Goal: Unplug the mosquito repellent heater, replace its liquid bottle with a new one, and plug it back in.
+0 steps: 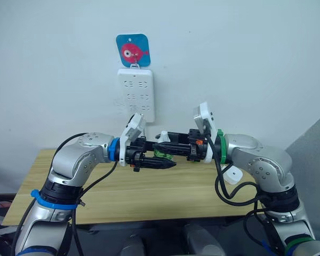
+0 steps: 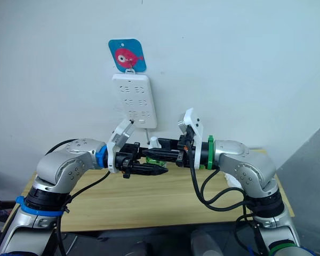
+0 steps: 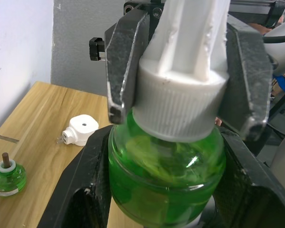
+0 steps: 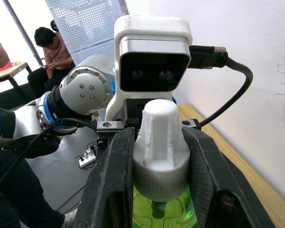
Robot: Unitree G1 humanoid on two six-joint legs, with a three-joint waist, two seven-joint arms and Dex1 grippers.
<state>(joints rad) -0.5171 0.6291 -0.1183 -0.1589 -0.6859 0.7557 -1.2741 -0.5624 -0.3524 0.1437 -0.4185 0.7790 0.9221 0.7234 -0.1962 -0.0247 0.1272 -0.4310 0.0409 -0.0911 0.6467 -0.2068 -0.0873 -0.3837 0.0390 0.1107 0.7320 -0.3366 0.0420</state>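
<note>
Above the wooden table, my two grippers meet on a new green liquid bottle. My left gripper is shut on the bottle's green body, its black fingers on either side. My right gripper is shut on the bottle's white ribbed cap. The mosquito repellent heater, white with two metal prongs, lies unplugged on the table, and shows again by my right arm. Another green bottle with a bare brown wick stands on the table, apart from the heater.
A long white power strip hangs on the wall behind the table under a blue fish tag. A grey partition stands at the right. People sit in the background beyond the table's left end.
</note>
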